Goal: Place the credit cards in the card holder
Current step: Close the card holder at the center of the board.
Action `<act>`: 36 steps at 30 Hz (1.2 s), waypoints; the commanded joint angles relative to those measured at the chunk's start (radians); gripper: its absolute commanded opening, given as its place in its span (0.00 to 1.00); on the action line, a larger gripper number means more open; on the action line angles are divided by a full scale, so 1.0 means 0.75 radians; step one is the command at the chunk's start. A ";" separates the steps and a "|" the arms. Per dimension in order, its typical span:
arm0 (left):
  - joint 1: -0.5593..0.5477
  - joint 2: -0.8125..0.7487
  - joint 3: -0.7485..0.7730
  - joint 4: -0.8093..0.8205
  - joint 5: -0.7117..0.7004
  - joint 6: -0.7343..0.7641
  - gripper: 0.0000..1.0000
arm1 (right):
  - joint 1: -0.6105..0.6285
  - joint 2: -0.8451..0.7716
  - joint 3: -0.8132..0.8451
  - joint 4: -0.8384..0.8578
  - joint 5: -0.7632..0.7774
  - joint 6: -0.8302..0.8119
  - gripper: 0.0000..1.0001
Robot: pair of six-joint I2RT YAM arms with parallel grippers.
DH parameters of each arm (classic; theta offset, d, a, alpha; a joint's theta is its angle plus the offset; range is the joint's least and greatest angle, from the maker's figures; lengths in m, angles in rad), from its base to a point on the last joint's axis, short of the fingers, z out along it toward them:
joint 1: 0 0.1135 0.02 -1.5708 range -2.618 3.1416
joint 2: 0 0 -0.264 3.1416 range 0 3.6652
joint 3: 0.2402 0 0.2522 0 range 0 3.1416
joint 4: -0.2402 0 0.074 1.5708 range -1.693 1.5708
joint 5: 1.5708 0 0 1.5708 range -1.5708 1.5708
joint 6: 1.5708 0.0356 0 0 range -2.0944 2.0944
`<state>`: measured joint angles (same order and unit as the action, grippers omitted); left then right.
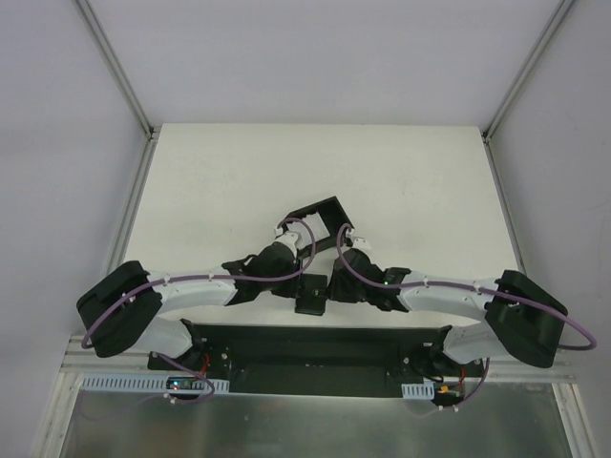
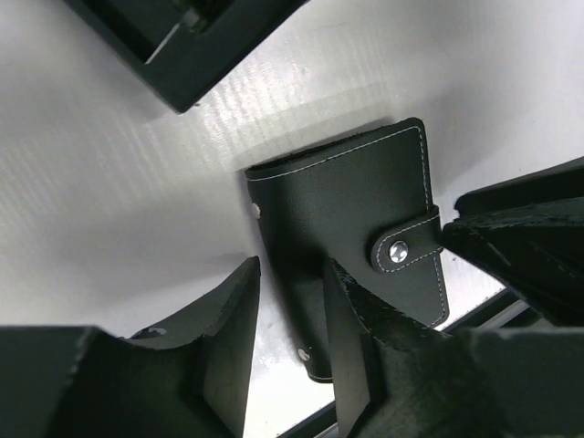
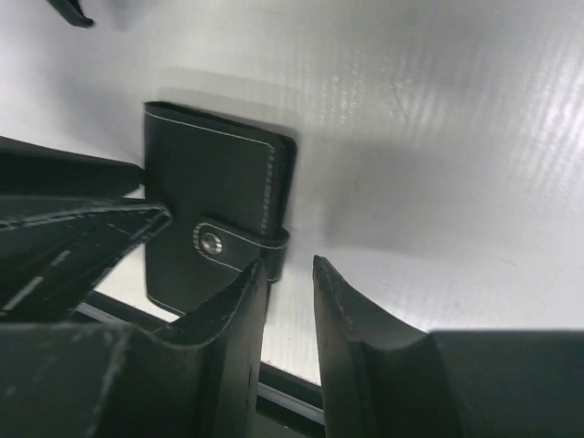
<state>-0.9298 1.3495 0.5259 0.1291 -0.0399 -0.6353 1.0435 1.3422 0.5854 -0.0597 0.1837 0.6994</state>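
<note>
Black, stitched along its edges and folded shut, the card holder (image 1: 311, 296) lies flat on the white desk (image 1: 239, 172) just below the middle of the overhead view, hemmed in between the tips of the two arms. Its clasp tab (image 2: 401, 248) wraps over the free edge, and the metal snap (image 2: 398, 253) looks pressed home. In the left wrist view the left end effector (image 2: 290, 351) sits at the bottom of the frame with its fingers (image 2: 228, 342) a modest way apart. The holder's spine-side corner runs down into the gap, close against the finger on the right of the frame. A strip of bare desk shows beside the other finger, so it is not clamped on anything I can see. The right end effector (image 3: 290, 328) fills the bottom of its own view, also parted narrowly, with white desk showing through the gap. The tip of the finger on the left of that frame is right at the fold of the clasp tab, though I cannot tell whether it touches. Each end effector shows in the other's camera view as a dark wedge pointing toward the snap. A black walled tray (image 1: 320, 219) sits at an angle on the desk just above the holder in the overhead view, and its corner shows at the upper left of the left wrist view
</note>
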 commanded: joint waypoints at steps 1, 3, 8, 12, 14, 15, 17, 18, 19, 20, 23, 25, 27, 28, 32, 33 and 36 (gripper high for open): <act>-0.004 0.050 0.029 0.014 0.092 0.027 0.31 | -0.017 0.035 0.009 0.157 -0.081 0.029 0.30; -0.006 0.060 0.011 0.034 0.116 0.011 0.30 | -0.025 0.059 0.023 0.159 -0.094 0.029 0.30; -0.006 0.066 -0.008 0.081 0.139 -0.032 0.31 | -0.070 0.100 0.042 0.172 -0.134 0.010 0.31; -0.006 0.099 0.019 0.100 0.153 -0.077 0.33 | -0.121 0.117 0.050 0.174 -0.169 -0.030 0.31; -0.004 0.117 0.039 0.110 0.149 -0.090 0.35 | -0.146 0.113 0.056 0.172 -0.190 -0.059 0.31; -0.004 0.123 0.053 0.112 0.139 -0.098 0.35 | -0.160 0.117 0.060 0.174 -0.200 -0.069 0.31; -0.004 0.136 0.070 0.112 0.127 -0.102 0.38 | -0.182 0.113 0.062 0.174 -0.224 -0.082 0.31; -0.004 0.138 0.078 0.106 0.119 -0.098 0.39 | -0.189 0.108 0.064 0.174 -0.231 -0.088 0.31; -0.004 0.136 0.080 0.102 0.113 -0.092 0.40 | -0.193 0.098 0.060 0.168 -0.231 -0.096 0.31; -0.004 0.123 0.074 0.096 0.098 -0.088 0.41 | -0.191 0.084 0.048 0.164 -0.231 -0.092 0.32; 0.015 0.089 0.052 0.059 0.061 -0.084 0.45 | -0.191 0.013 -0.001 0.151 -0.204 -0.104 0.36; 0.031 0.060 0.033 0.055 0.061 -0.081 0.46 | -0.193 -0.030 -0.034 0.141 -0.180 -0.108 0.46; 0.043 0.035 0.021 0.047 0.061 -0.081 0.48 | -0.197 -0.043 -0.044 0.133 -0.202 -0.112 0.47; 0.049 0.023 0.013 0.049 0.061 -0.079 0.48 | -0.195 -0.043 -0.046 0.129 -0.210 -0.110 0.47; 0.056 0.023 0.006 0.047 0.100 -0.065 0.49 | -0.193 0.000 -0.063 0.212 -0.296 -0.084 0.48; 0.054 0.033 0.007 0.049 0.114 -0.067 0.49 | -0.193 0.020 -0.063 0.235 -0.312 -0.082 0.48; 0.054 0.078 0.011 0.075 0.147 -0.069 0.48 | -0.179 0.094 -0.040 0.278 -0.347 -0.059 0.46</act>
<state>-0.8948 1.3876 0.5396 0.1791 0.0284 -0.6922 0.8993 1.3563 0.5449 0.0772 -0.0174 0.6350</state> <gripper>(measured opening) 0.487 0.471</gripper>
